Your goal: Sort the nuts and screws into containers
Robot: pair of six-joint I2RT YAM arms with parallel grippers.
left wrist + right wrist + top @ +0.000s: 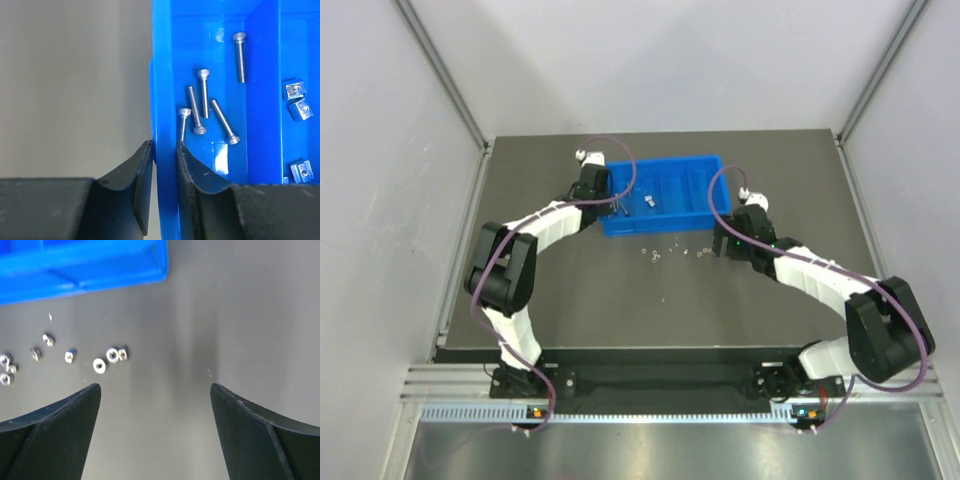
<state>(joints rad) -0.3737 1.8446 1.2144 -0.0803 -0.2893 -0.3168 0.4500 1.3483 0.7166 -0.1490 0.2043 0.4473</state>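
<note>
The blue tray (670, 160) lies at the table's far middle. My left gripper (611, 206) is shut on its left wall (162, 75), one finger outside, one inside. Several screws (204, 100) lie in the leftmost compartment, just ahead of the inner finger. Three square nuts (299, 102) lie in the compartment beside it. Several loose nuts (665, 252) are scattered on the table in front of the tray; in the right wrist view they (112, 356) lie ahead and left of my right gripper (155, 390), which is open, empty and above bare table.
The tray's near right corner (90, 265) shows at the top left of the right wrist view. Grey walls enclose the dark table (570, 300) on three sides. Both arms arch outward around the table's middle.
</note>
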